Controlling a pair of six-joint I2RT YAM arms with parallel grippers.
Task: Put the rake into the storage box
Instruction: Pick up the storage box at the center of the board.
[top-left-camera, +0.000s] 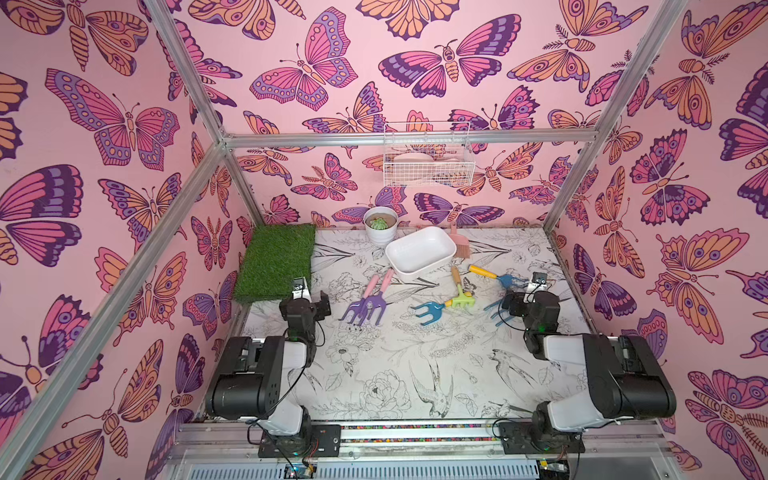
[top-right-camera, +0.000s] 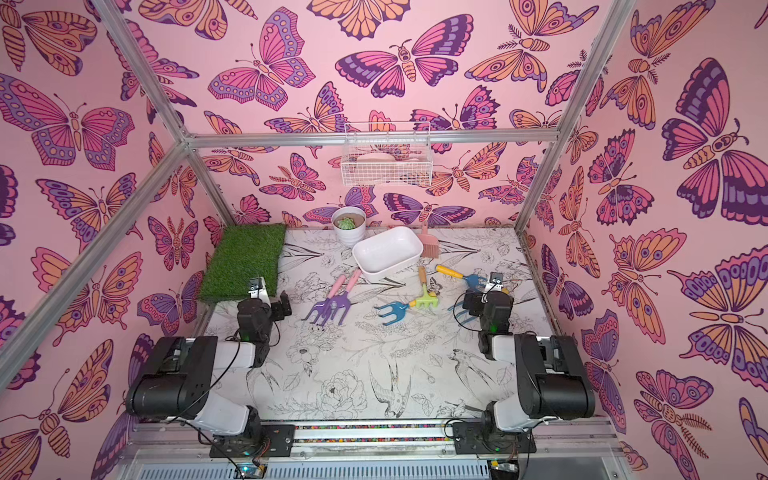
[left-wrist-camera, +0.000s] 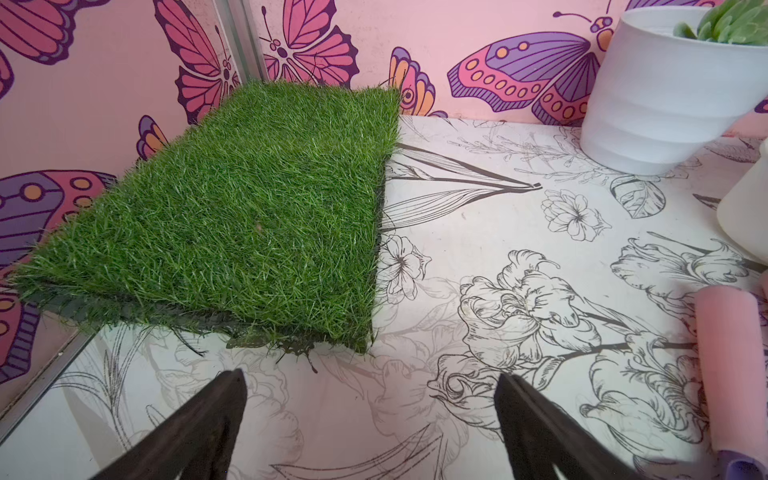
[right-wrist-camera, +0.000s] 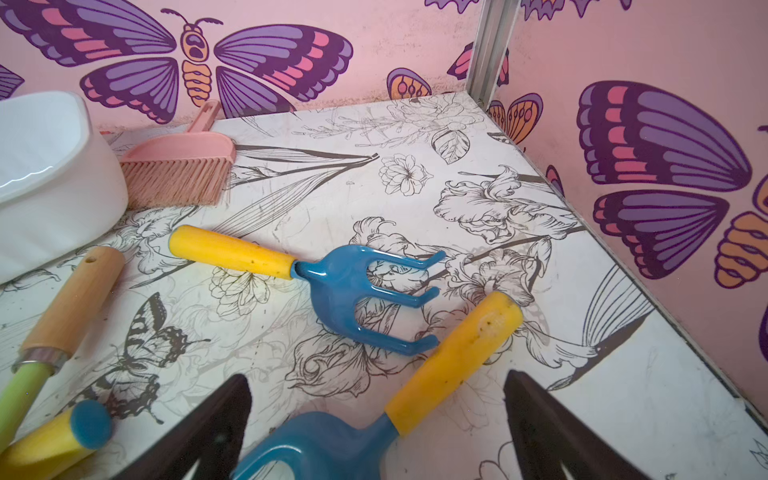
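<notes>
Though busy beside storage box, floral tabletop, butterfly-papered walls.

my left arm, lower left of the frame, and right arm, lower right: black joint housings, white link shells, external black cables in loose loops, black base plates. my fingers: matte black, wedge-shaped.

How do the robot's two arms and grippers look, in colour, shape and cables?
The left arm and the right arm have black joint housings and white link covers, with thin black cables looping outside. The left gripper and right gripper have dark, flat, tapering fingers.
</notes>
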